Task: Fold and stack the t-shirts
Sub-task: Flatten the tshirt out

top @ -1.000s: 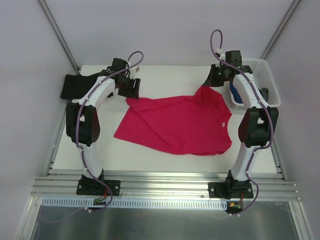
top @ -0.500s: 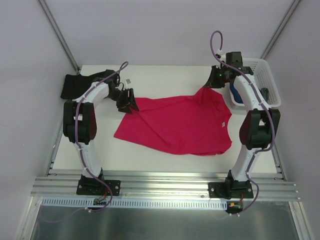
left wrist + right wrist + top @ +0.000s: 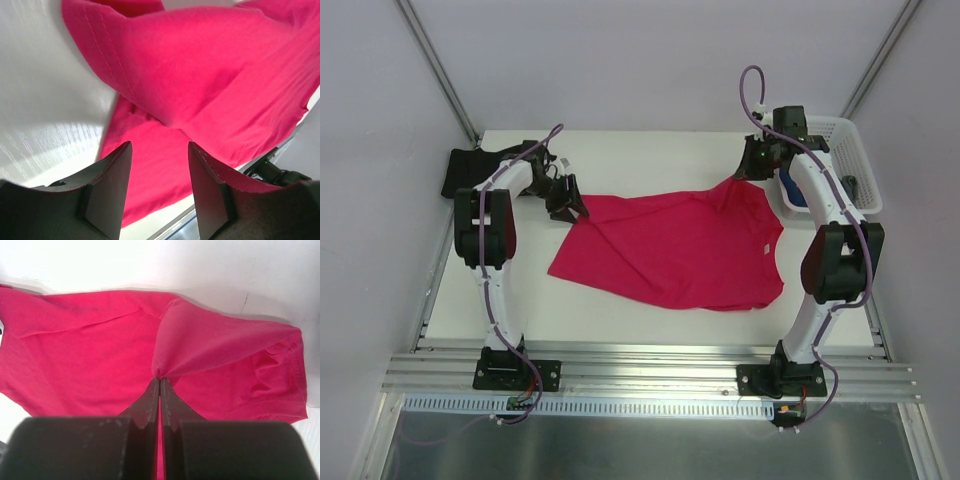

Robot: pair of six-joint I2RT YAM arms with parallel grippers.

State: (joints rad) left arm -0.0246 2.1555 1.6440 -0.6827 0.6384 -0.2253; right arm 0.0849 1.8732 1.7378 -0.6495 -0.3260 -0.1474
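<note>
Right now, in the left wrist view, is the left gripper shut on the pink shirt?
No: the left gripper is open with nothing between its jaws, and the pink shirt lies beyond it.

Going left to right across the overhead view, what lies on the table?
A black cloth t-shirt → bright crimson-pink cloth t-shirt → white plastic lattice basket.

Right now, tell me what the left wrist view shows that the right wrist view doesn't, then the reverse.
Left wrist only: the left fingers spread apart over the shirt, gripping nothing, with a folded-over edge ahead. Right wrist only: the right fingers shut, pinching up a peak of cloth. Both: the pink shirt lying on the white table.
</note>
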